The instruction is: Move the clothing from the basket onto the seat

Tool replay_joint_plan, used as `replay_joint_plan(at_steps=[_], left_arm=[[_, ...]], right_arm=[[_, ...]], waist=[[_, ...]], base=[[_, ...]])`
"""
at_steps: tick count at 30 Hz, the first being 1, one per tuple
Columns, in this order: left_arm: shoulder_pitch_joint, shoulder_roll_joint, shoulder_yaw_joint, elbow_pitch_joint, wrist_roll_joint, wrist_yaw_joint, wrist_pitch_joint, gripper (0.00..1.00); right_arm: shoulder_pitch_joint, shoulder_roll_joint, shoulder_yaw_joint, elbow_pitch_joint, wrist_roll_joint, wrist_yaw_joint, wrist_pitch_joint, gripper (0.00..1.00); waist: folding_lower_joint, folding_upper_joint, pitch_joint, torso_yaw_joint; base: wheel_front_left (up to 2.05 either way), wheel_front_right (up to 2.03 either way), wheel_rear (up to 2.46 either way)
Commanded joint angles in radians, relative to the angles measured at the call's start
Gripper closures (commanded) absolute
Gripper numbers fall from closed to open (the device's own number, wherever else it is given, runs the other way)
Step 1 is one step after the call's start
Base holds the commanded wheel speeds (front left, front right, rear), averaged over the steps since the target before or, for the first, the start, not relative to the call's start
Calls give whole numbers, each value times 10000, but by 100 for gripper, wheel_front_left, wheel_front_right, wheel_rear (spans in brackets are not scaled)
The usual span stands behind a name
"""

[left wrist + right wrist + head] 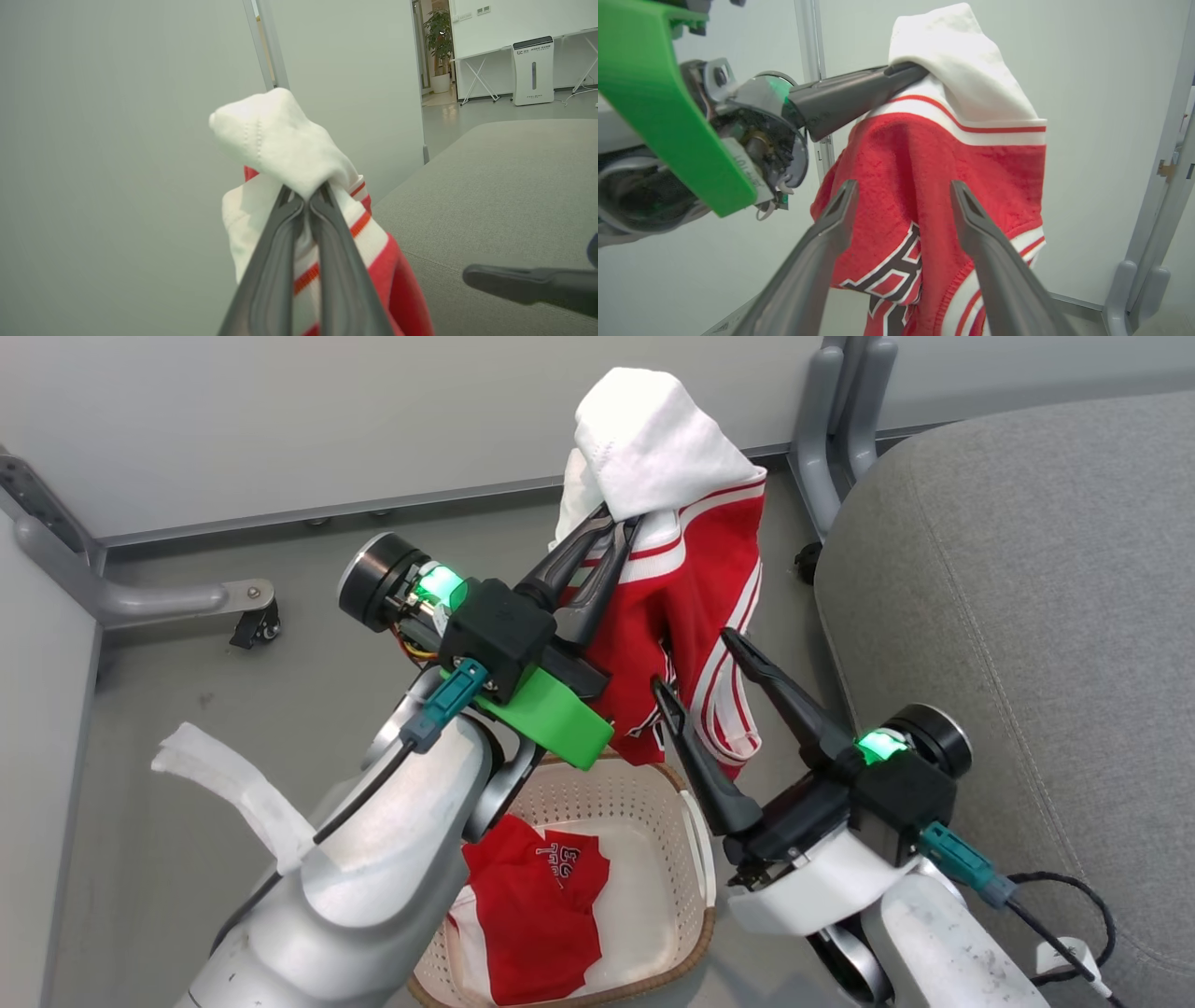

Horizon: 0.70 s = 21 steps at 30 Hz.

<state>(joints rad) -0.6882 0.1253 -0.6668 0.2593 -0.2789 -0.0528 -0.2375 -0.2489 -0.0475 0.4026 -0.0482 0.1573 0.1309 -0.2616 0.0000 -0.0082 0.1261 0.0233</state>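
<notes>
My left gripper is shut on a red garment with white panels and striped trim, which hangs in the air above the basket; the pinch also shows in the left wrist view on the white fabric. A second, mostly plain red garment lies inside the basket. My right gripper stands open just below and right of the hanging garment, its fingers apart with nothing pinched. The grey seat lies to the right.
A grey metal frame leg with a caster stands on the floor at the left, and another frame post rises by the seat's far corner. A white cloth strip hangs off my left forearm. Pale walls close the back.
</notes>
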Motion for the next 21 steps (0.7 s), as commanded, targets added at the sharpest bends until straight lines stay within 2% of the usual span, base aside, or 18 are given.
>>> replay_joint_plan(at_steps=[1, 9, 17, 21], left_arm=[[-164, -33, -11, -58, 5, 66, -11, 100], [-233, -154, -237, -156, 26, 88, -67, 100], [-155, -343, -481, -290, -90, 130, -96, 100], [14, -448, -587, -349, -184, 196, -129, 100]], right_arm=[[-160, -41, 124, 169, -23, -3, -36, 0], [-973, -38, 490, 1183, -176, -6, -36, 0], [-1476, -36, 193, 2047, -347, -6, -36, 0], [-1543, -35, 105, 2135, -24, -6, -36, 0]], waist=[[0, 82, 43, 19], [0, 82, 272, 81], [0, 82, 412, 139], [0, 82, 418, 127]], base=[[0, 0, 0], [0, 0, 0], [0, 0, 0], [0, 0, 0]])
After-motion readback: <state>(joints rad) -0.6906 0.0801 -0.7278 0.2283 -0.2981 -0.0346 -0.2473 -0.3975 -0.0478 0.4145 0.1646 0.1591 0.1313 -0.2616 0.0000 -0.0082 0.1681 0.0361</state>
